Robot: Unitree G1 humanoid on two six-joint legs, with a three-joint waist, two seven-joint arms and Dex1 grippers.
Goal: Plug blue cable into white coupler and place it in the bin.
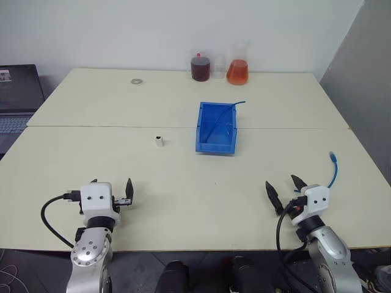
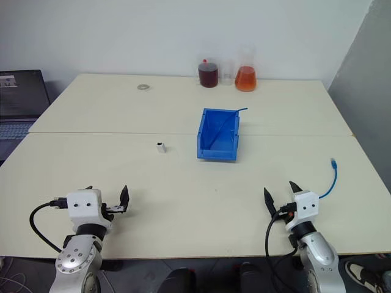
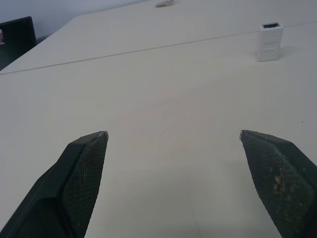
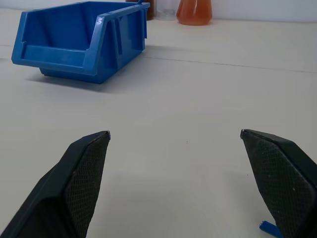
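The blue bin [image 1: 227,140] stands mid-table with its low lip facing me, and a thin blue cord [image 1: 235,105] leans inside it, poking over the back corner. The tiny white coupler [image 1: 159,141] stands upright to the left of the bin and also shows ahead of my left gripper [image 3: 270,41]. A blue cable [image 1: 333,171] with a pale plug at its tip lies on the table just right of my right gripper [image 1: 286,189]. That gripper is open and empty near the front edge. My left gripper [image 1: 112,187] is open and empty at the front left, well short of the coupler.
At the table's back edge stand a jar of dark red liquid [image 1: 200,67], a clear glass and a flask of orange liquid [image 1: 237,71]. A small metal ring [image 1: 137,81] lies at the back left. A laptop [image 1: 15,97] sits on a surface beyond the table's left edge.
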